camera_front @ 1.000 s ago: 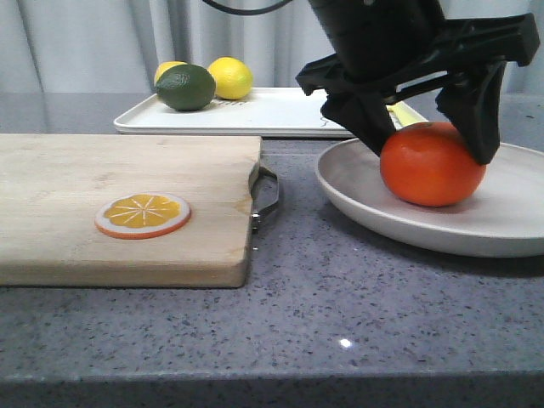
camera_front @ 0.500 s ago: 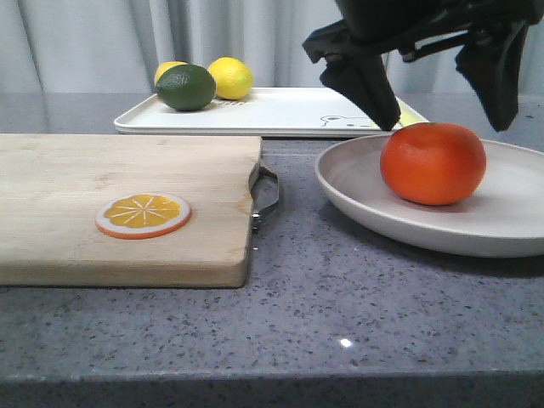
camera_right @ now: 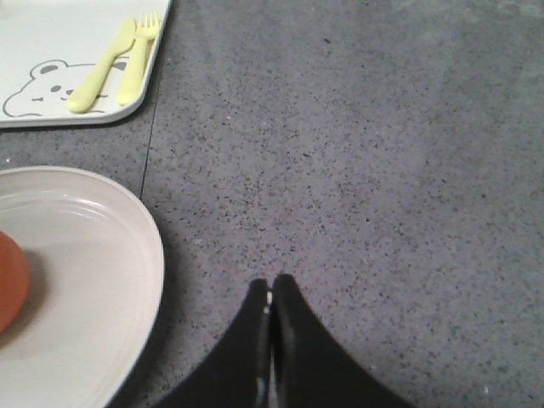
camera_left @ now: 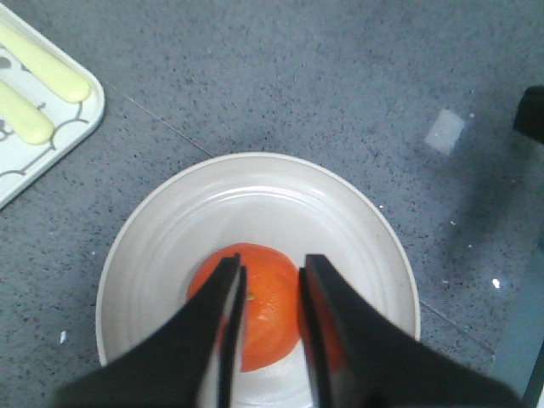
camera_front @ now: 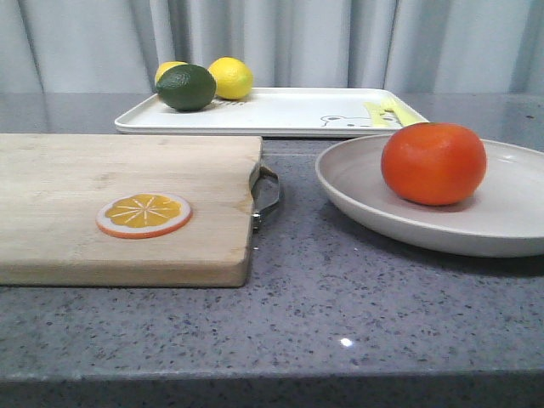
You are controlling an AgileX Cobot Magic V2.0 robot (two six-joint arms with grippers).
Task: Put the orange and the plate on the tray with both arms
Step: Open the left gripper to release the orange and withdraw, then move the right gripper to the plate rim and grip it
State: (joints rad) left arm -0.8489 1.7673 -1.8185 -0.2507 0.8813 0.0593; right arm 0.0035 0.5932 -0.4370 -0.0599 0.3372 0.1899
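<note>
The orange [camera_front: 433, 163] sits on the off-white plate [camera_front: 510, 217] at the right of the counter. The white tray [camera_front: 280, 110] lies behind it. No gripper shows in the front view. In the left wrist view my left gripper [camera_left: 272, 263] hangs nearly shut and empty well above the orange [camera_left: 272, 314], which lies in the plate [camera_left: 255, 195]; a tray corner [camera_left: 59, 136] shows there too. My right gripper [camera_right: 272, 280] is shut and empty over bare counter beside the plate [camera_right: 85, 255]. The orange's edge [camera_right: 8, 280] and the tray [camera_right: 51, 25] show there too.
A wooden cutting board [camera_front: 127, 170] with a metal handle [camera_front: 268, 197] lies at the left, with an orange slice [camera_front: 143, 214] on it. Two lemons [camera_front: 229, 76] and a green fruit [camera_front: 185, 87] sit on the tray's far left end.
The left gripper, around the orange a second ago, has let it go and risen out of the front view. The orange stays on the plate.
</note>
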